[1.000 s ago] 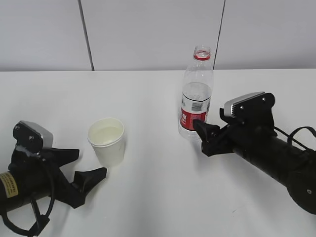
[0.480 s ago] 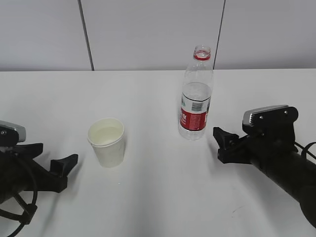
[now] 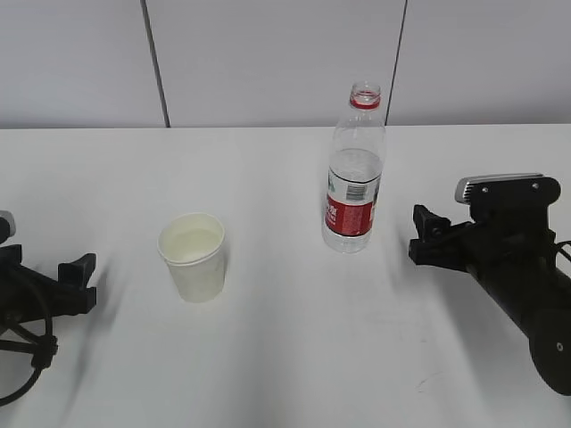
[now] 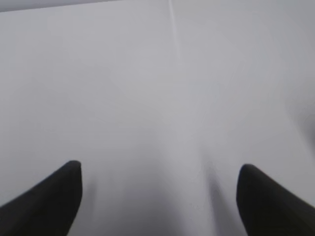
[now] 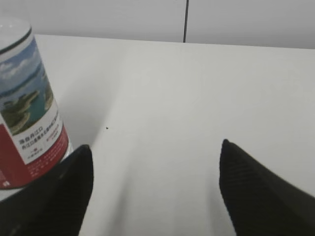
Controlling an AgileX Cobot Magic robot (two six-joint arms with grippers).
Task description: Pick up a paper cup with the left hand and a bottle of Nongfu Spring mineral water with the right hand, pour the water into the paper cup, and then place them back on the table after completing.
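Plenty of bare table along the front edge. Only the paper cup and the uncapped bottle stood mid-table, with an open lane between them. Both hands sat well clear near the left and right edges, nothing between their spread fingers.

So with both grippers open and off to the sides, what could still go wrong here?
The bottle stands uncapped, tall and narrow, with the right hand close beside it; a stray sweep could tip and spill it. The paper cup holds water and looks light, so a nudge from the left hand could slosh it.
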